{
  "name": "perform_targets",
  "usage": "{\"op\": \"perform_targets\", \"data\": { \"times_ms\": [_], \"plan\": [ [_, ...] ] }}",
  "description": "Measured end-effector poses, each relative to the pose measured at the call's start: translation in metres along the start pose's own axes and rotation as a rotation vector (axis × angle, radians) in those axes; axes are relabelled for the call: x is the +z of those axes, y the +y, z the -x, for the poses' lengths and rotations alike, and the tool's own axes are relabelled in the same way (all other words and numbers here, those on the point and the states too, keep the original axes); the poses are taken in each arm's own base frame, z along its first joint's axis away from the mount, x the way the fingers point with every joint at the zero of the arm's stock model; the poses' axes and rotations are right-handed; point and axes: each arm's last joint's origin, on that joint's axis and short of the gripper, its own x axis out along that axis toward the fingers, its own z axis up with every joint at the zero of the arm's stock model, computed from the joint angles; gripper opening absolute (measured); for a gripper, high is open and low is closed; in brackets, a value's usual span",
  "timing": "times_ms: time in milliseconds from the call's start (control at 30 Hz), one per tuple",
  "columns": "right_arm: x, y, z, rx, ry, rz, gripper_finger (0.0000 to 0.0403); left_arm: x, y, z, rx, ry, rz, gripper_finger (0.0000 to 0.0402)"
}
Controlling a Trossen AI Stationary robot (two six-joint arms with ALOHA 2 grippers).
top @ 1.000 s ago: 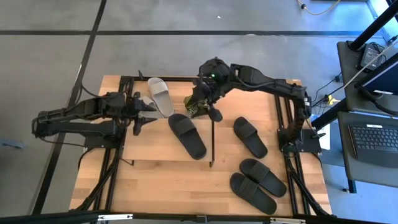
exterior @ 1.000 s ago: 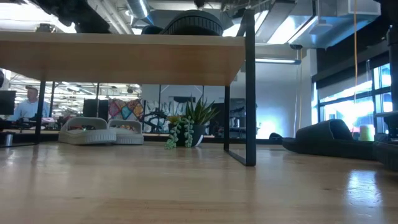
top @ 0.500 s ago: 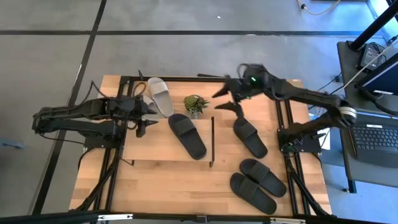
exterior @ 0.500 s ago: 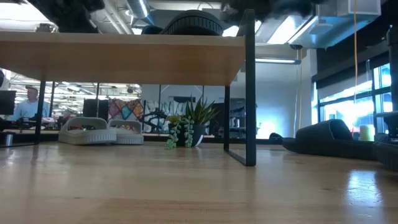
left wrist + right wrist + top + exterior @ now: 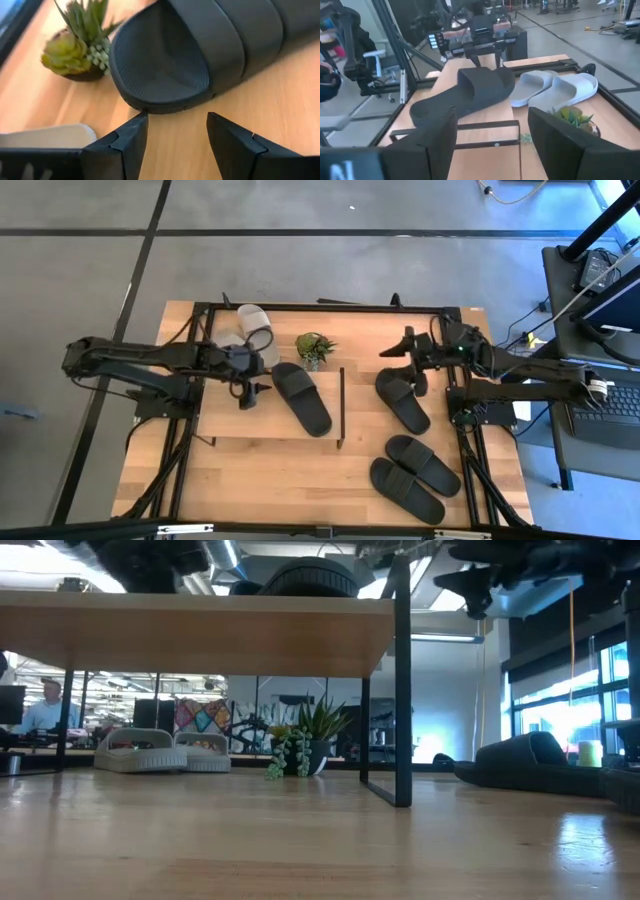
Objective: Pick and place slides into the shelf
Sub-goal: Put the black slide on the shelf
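Observation:
One black slide [image 5: 300, 397] lies on top of the shelf [image 5: 235, 425], also seen from the low view [image 5: 310, 575]. My left gripper [image 5: 255, 390] is open just left of it; in the left wrist view [image 5: 177, 125] its fingers stand short of the slide's rounded end [image 5: 160, 70] without touching. Two grey slides [image 5: 252, 335] sit on the table at the shelf's far-left corner. My right gripper [image 5: 400, 355] hangs open above the far end of a black slide [image 5: 402, 400] right of the shelf. Two more black slides [image 5: 415, 475] lie near the table's right near corner.
A small green potted plant [image 5: 315, 348] stands on the table between the grey slides and my right gripper, just beyond the shelf's far edge. The shelf's thin black side frame [image 5: 342, 405] runs between the shelved slide and the right-hand slides. Black rails [image 5: 455, 380] border the table.
My right gripper has swung from above the plant toward the table's right edge and now hangs over the black slide right of the shelf. My left gripper has moved right and slightly nearer, from beside the grey slides up to the end of the slide on the shelf.

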Motion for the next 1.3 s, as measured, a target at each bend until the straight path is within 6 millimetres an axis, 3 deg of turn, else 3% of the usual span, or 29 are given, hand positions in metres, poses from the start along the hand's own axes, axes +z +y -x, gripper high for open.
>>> {"op": "perform_targets", "data": {
  "times_ms": [167,500,767,1300],
  "plan": [
    [-0.012,0.004,0.007,0.013,-0.003,-0.003,0.0241,0.019,-0.002,-0.009,0.077,0.019,-0.006,0.0195],
    [-0.015,0.005,0.008,0.013,0.0,-0.004,0.0241,0.033,0.001,-0.038,0.163,0.116,-0.036,0.0195],
    [-0.017,0.004,0.008,0.011,0.017,-0.009,0.0241,0.054,-0.001,-0.031,0.164,0.069,-0.069,0.0195],
    [-0.021,0.004,0.008,0.006,0.058,-0.025,0.0241,0.051,0.006,-0.03,0.162,0.111,-0.023,0.0195]
  ]
}}
